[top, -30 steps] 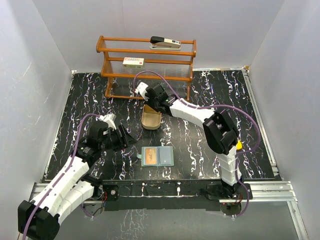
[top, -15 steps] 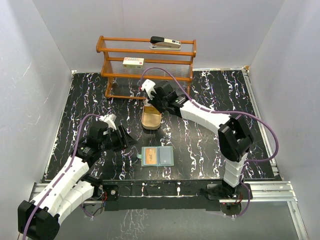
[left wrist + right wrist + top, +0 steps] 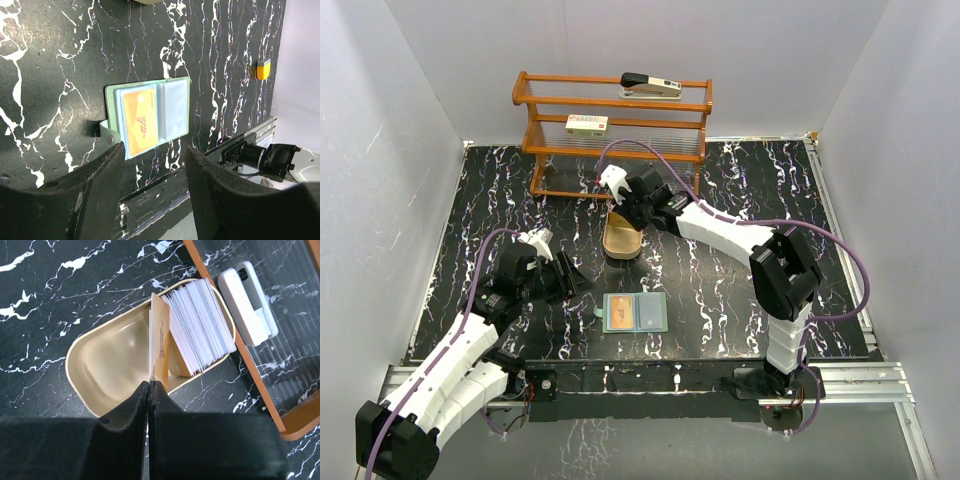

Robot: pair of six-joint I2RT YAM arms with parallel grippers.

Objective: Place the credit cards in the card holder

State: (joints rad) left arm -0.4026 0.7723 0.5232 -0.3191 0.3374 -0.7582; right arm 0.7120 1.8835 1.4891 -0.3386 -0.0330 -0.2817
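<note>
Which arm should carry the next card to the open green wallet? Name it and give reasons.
Right. The right hand is shut on a gold-orange plastic card, held edge-on over the tan oval tray. The left hand hangs open near the sage-green folding wallet, holding nothing.

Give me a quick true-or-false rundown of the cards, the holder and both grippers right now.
1. The right gripper is shut on a gold-orange card. True.
2. The card holder lies closed. False: it lies open, an orange card in one pocket.
3. The left gripper holds a card. False: it is open and empty.
4. The tan tray holds a stack of cards. True.
5. The stapler sits on the table. False: it sits on top of the rack.
</note>
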